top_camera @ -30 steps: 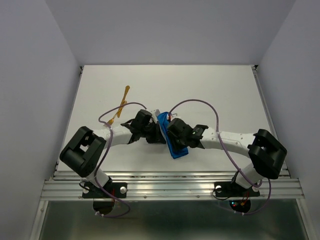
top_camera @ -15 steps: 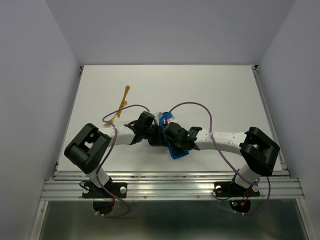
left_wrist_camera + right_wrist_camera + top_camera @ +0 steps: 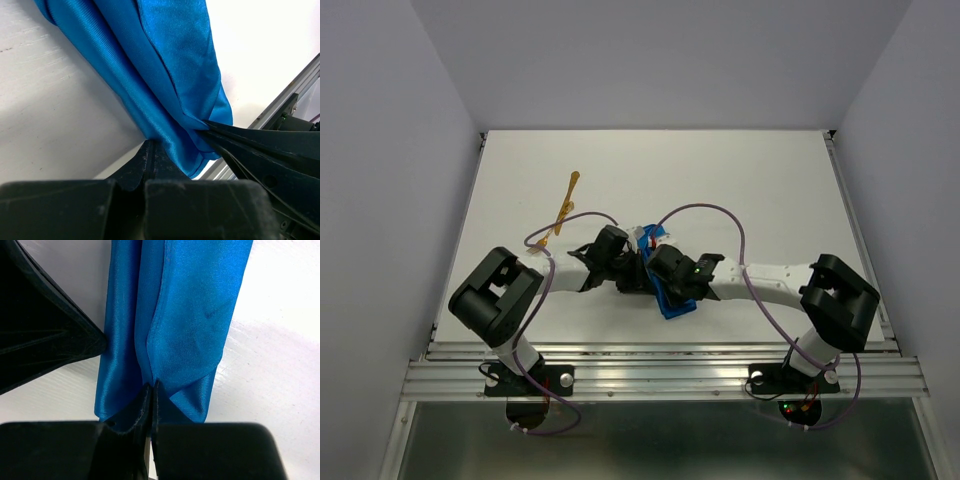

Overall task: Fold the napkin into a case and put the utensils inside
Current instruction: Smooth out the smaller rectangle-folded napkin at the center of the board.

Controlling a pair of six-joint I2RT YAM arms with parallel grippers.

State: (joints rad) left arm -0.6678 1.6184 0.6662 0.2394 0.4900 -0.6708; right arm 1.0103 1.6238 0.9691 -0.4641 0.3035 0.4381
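The bright blue napkin (image 3: 673, 301) lies folded into a narrow strip at the table's middle, between both arms. In the left wrist view, the napkin (image 3: 170, 65) runs diagonally, and my left gripper (image 3: 150, 144) is shut with its tips at the strip's lower edge. The right gripper's dark fingers (image 3: 245, 147) pinch the cloth from the right. In the right wrist view, my right gripper (image 3: 152, 385) is shut on a raised fold of the napkin (image 3: 192, 315). Two golden-orange utensils (image 3: 567, 200) lie crossed on the table, left of and beyond the grippers.
The white table (image 3: 770, 190) is walled by grey panels on three sides. An aluminium rail (image 3: 660, 375) runs along the near edge. Purple cables (image 3: 720, 215) loop over both arms.
The right gripper was partly open and has closed on the napkin's fold. Both arms drew closer together over the cloth. The left gripper stayed shut.
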